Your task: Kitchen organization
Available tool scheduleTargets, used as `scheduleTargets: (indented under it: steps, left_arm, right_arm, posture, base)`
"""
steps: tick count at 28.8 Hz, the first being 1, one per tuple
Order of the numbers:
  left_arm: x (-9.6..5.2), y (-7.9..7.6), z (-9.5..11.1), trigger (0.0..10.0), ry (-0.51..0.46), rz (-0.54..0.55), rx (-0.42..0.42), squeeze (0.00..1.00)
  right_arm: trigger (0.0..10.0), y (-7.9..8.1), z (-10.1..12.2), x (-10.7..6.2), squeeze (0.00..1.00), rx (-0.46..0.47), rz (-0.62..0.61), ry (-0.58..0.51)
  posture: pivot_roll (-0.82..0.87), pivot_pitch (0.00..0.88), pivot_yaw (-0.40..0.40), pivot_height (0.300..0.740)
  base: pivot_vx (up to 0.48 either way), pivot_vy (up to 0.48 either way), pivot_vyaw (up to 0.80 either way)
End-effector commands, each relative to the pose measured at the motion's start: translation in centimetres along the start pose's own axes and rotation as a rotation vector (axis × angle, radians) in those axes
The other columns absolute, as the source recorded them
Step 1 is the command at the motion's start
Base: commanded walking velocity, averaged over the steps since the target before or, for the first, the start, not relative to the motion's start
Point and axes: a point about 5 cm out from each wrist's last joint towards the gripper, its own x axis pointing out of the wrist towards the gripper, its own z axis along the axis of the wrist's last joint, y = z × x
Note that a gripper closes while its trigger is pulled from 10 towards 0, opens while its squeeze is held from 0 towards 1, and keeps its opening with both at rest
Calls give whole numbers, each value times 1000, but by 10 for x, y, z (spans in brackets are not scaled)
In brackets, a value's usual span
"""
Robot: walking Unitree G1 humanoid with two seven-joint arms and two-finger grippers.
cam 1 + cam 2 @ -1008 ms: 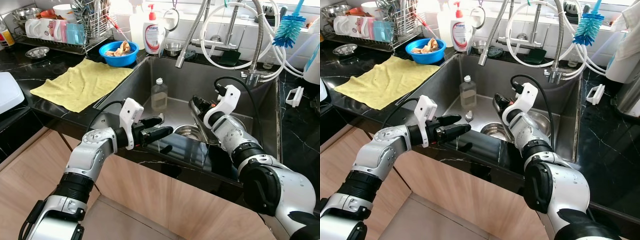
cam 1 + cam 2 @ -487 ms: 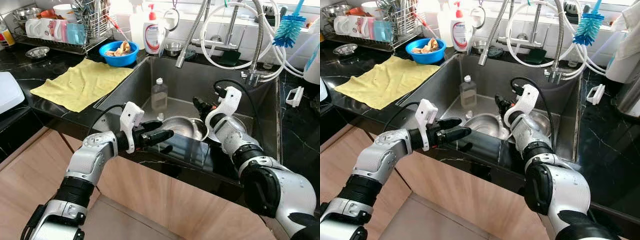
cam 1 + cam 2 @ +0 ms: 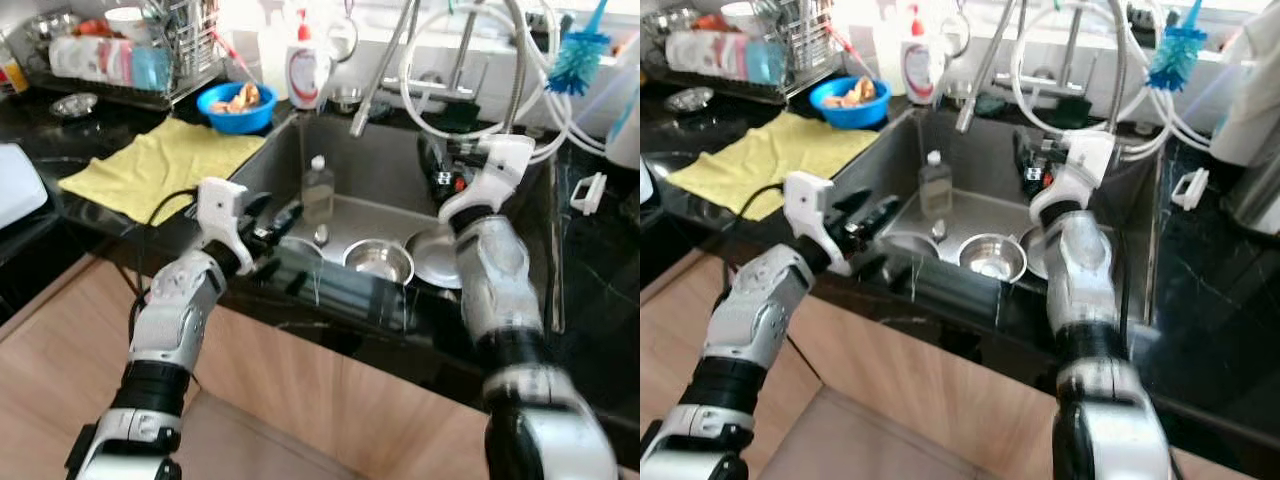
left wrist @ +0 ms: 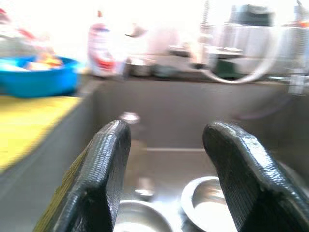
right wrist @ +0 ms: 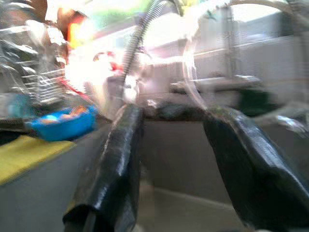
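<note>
Bowl (image 3: 379,260), the small steel one, sits upright on the sink (image 3: 390,165) floor near the front wall, with nothing gripping it. Starting at the worktop's left edge, the yellow cloth (image 3: 165,165) lies flat on the black stone, with the blue bowl (image 3: 237,103) of scraps at its far corner, next to the sink's left rim. The left gripper (image 3: 283,219) hangs over the sink's front left corner, its fingers (image 4: 99,179) spread and empty, aimed level across the basin. A clear bottle (image 3: 318,187) stands upright against the sink's back wall, and a plate (image 3: 437,258) lies just beside the bowl on its right. The right gripper (image 3: 1032,165) is raised above the sink's right half, well apart from the dishes, fingers parted and empty.

Judging from this, the step is drawing both grippers back from the bowl. Leave the bowl where it sits, keep raising both grippers, and steer clear of the bottle so it stays standing.
</note>
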Motion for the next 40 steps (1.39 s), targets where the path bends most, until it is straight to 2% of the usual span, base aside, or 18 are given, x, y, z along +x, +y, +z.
scheduleTargets:
  steps: [1, 3, 4, 5, 7, 12, 14, 17, 21, 23, 25, 38, 40]
  left_arm:
    - [-12, 13, 11, 10000, -65, 127, 100, 0]
    - [-19, 18, 14, 10000, -92, 172, 122, 0]
    - [-24, 21, 16, 10000, -102, 195, 151, 0]
    - [-28, 20, 17, 10000, -105, 199, 175, 0]
    - [-36, 18, 19, 10000, -118, 210, 214, 0]
    - [-46, 13, 17, 10000, -120, 251, 216, 0]
    - [-53, 9, 6, 10000, -89, 266, 221, 0]
    - [-55, 12, 2, 10000, -70, 299, 217, 0]
    - [-53, 10, 7, 10000, -84, 303, 209, 0]
    - [-50, 7, 8, 10000, -89, 301, 201, 0]
    - [-51, 5, 7, 10000, -90, 302, 199, 0]
    - [-53, 4, 9, 10000, -115, 322, 193, 0]
    - [-53, 4, 11, 10000, -131, 341, 191, 0]
  right_arm:
    - [10000, -6, 24, -19, 0, -19, -100, -100]
    - [10000, -9, 26, -35, 0, -25, -138, -112]
    - [10000, -8, 29, -45, 0, -89, -144, -131]
    - [10000, -8, 28, -53, 0, -108, -155, -116]
    - [10000, -6, 32, -71, 0, -105, -173, -101]
    - [10000, -7, 37, -82, 0, -111, -197, -88]
    - [10000, -10, 33, -90, 0, -124, -214, -36]
    - [10000, -10, 31, -93, 0, -117, -227, -8]
    - [10000, -9, 32, -94, 0, -107, -230, 2]
    - [10000, -11, 28, -97, 0, -73, -256, 12]
    - [10000, -9, 28, -98, 0, -99, -239, 20]
    - [10000, -3, 33, -95, 0, -92, -213, 12]
    - [10000, 3, 39, -92, 0, -101, -173, -11]
  posture:
    - [-34, 0, 44, 740]
    - [-38, 0, 43, 740]
    - [-38, 0, 43, 740]
    - [-45, 0, 35, 740]
    - [-43, 0, 33, 740]
    - [-52, 0, 33, 740]
    - [-52, 0, 29, 740]
    - [-62, 0, 22, 740]
    - [-61, 0, 23, 740]
    - [-57, 0, 23, 740]
    - [-59, 0, 22, 740]
    - [-61, 0, 29, 740]
    - [-63, 0, 30, 740]
  base:
    - [0, 0, 0]
    - [0, 0, 0]
    - [0, 0, 0]
    - [0, 0, 0]
    - [0, 0, 0]
    - [0, 0, 0]
    - [0, 0, 0]
    - [0, 0, 0]
    - [0, 0, 0]
    - [0, 0, 531]
    - [0, 0, 800]
    - [0, 0, 800]
    - [0, 0, 800]
